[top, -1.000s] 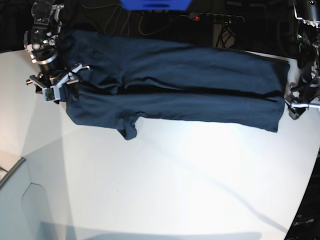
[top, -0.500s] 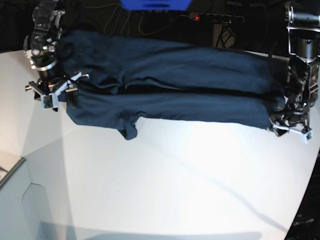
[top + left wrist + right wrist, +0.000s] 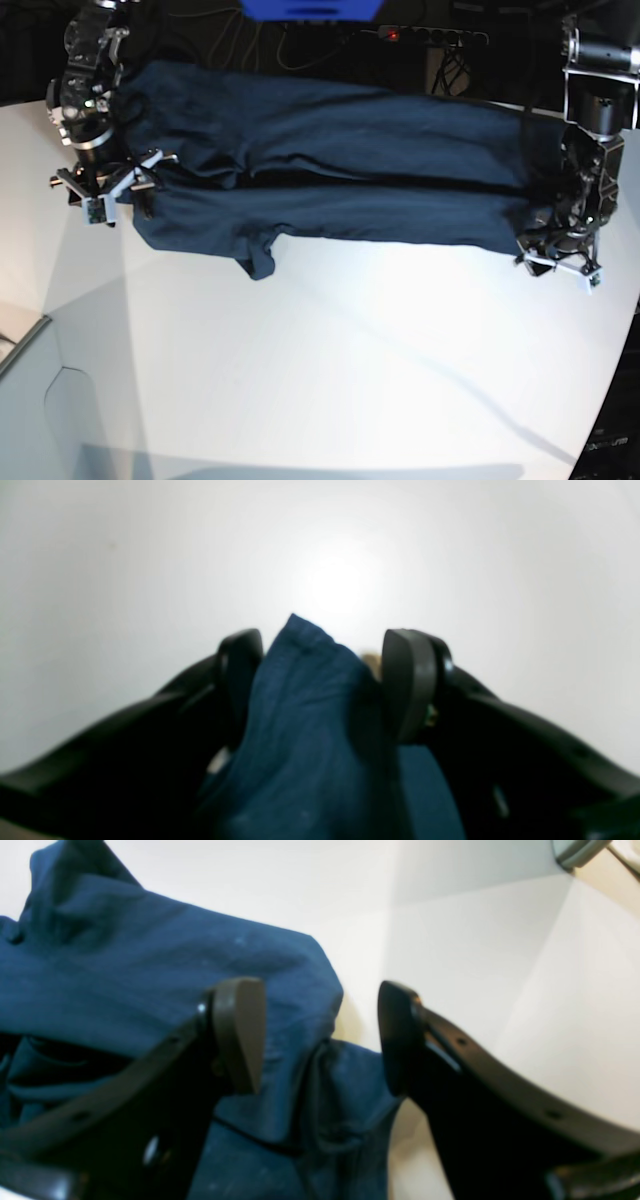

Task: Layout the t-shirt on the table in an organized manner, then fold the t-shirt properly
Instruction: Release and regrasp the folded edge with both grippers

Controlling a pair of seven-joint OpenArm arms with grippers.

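The dark navy t-shirt (image 3: 350,170) lies stretched sideways across the far part of the white table (image 3: 350,360), folded lengthwise, with a sleeve tip poking out at the lower left. My left gripper (image 3: 556,262) is at the shirt's right end. In the left wrist view the gripper (image 3: 320,680) has a bunched corner of the shirt (image 3: 310,720) filling the gap between its fingers, above the table. My right gripper (image 3: 103,190) is at the shirt's left end. In the right wrist view the gripper (image 3: 320,1035) is open, fingers apart over the shirt's edge (image 3: 175,975).
A blue object (image 3: 310,8), a power strip with a red light (image 3: 430,36) and cables lie in the dark area behind the table. A grey panel edge (image 3: 20,350) sits at the lower left and also shows in the right wrist view (image 3: 580,850).
My left gripper has moved in from the table's right side onto the shirt's right end and is closing on that end. My right gripper has shifted slightly toward the front.
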